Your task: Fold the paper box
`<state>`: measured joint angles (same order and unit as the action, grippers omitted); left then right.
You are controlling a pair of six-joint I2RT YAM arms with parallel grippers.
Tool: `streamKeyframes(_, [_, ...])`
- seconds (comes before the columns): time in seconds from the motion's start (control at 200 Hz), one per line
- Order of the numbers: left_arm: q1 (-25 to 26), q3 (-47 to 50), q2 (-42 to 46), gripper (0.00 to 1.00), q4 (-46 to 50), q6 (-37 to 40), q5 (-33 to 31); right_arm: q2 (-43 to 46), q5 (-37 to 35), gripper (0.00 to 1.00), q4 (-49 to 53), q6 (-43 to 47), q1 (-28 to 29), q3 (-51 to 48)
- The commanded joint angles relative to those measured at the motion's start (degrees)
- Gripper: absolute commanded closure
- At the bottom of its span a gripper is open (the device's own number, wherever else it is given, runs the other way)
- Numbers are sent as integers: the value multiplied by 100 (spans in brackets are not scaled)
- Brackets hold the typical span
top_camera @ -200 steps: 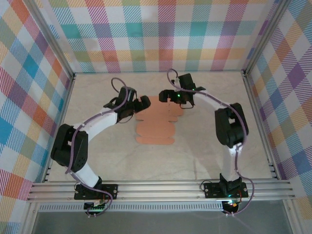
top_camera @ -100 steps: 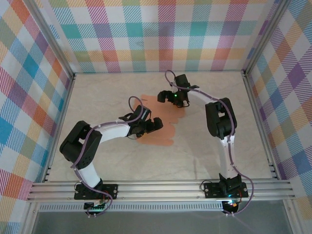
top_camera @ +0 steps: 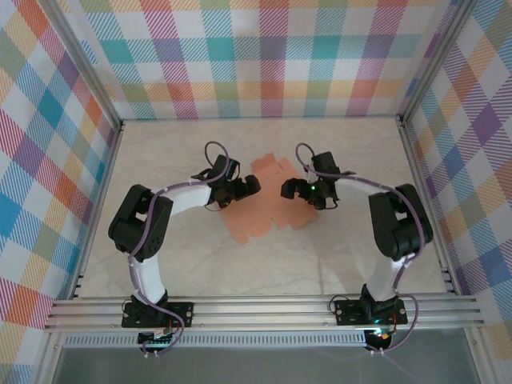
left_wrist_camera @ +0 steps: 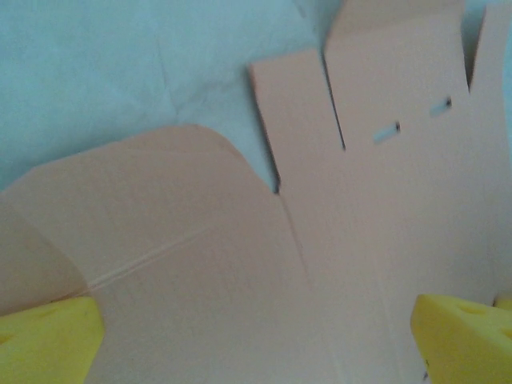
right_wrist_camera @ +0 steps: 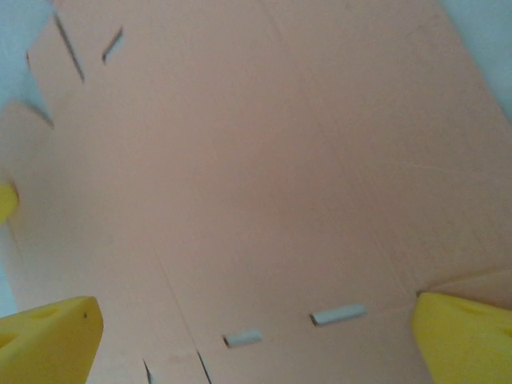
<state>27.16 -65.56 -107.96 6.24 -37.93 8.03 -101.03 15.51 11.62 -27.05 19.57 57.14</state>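
Observation:
The paper box (top_camera: 260, 218) is a flat salmon-orange die-cut sheet lying askew on the table's middle. My left gripper (top_camera: 249, 186) hangs over its left part, fingers spread, pointing right. My right gripper (top_camera: 287, 190) hangs over its right part, pointing left, also open. In the left wrist view the sheet (left_wrist_camera: 240, 264) with a rounded flap and slits lies below the open left gripper (left_wrist_camera: 256, 344), its yellow pads (left_wrist_camera: 48, 340) far apart. In the right wrist view the sheet (right_wrist_camera: 264, 176) with two small slots (right_wrist_camera: 334, 315) lies under the open right gripper (right_wrist_camera: 256, 340). Nothing is held.
The pale marbled table (top_camera: 160, 256) is ringed by plaid walls (top_camera: 264, 56) on the left, back and right. An aluminium rail (top_camera: 264, 312) carrying both arm bases runs along the near edge.
The sheet has turned and slid a little to the right. My left gripper moved to its left side. My right gripper came nearer and rightward. Both stayed open.

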Motion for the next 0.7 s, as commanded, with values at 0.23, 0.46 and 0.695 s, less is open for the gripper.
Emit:
streamKeyframes(0.23, [-78,-685,-305,0,734,635,-347,1142,-517,0,339,-158,0,-629])
streamKeyframes(0.46, [403,-666,199,0,866,808,-563,173,-191,0,475,19,-280,493])
streamKeyframes(0.695, [738,-233,193,0,357,286,-384,-903,267,3,509,-57,-288,1377])
